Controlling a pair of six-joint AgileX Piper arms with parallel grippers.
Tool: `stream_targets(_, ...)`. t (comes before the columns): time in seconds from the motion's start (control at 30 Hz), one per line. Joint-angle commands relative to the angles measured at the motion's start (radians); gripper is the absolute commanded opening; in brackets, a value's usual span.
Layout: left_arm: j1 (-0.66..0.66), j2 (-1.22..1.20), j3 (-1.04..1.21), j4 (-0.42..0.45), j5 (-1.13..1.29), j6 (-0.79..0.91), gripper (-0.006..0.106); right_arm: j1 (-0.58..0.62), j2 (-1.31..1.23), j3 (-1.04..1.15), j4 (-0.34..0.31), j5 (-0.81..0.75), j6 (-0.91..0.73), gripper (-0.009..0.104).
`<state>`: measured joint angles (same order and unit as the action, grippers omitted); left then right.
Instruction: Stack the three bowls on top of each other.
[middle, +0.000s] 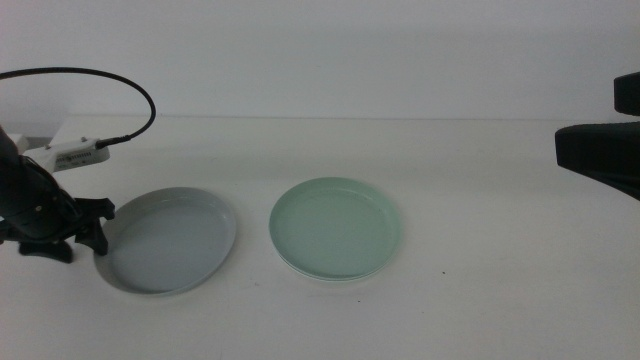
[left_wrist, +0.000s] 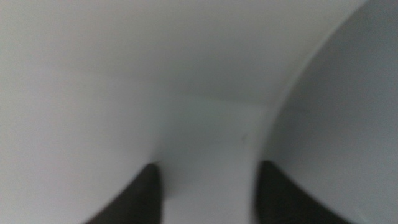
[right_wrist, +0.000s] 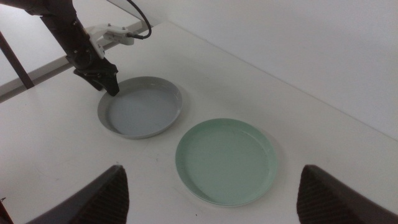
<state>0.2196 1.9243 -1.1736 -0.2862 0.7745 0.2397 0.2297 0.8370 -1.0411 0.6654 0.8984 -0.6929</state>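
The pale grey-blue bowl (middle: 170, 240) sits on the white table at the left and also shows in the right wrist view (right_wrist: 142, 109). The mint green bowl (middle: 337, 227) sits in the middle, apart from it, and also shows in the right wrist view (right_wrist: 225, 162). A thin pale edge shows under the green bowl's near rim. The white bowl does not show on its own. My left gripper (middle: 101, 228) is open at the grey-blue bowl's left rim, down at table height. In the left wrist view that rim (left_wrist: 283, 106) runs beside one jaw. My right gripper (right_wrist: 214, 193) is open and empty, high at the right.
The right arm's dark body (middle: 600, 155) hangs at the picture's right edge. A black cable (middle: 120, 75) loops above the left arm. The white table (middle: 500, 260) ends at a pale wall behind.
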Motion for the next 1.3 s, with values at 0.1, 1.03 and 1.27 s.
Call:
stream_targets(0.1, -0.010, 0.013, -0.007, -0.011, -0.024, 0.007, 0.023, -0.004, -0.003, 0.000, -0.004, -0.004, -0.011, 0.089)
stream_targets(1.03, -0.531, 0.086, -0.424, -0.132, 0.138, -0.169, -0.002, -0.004, -0.003, 0.000, -0.004, -0.004, -0.011, 0.089)
stream_targets(1.27, -0.536, 0.157, -0.424, -0.149, 0.124, -0.169, -0.001, -0.004, -0.003, 0.000, -0.004, -0.004, -0.011, 0.089)
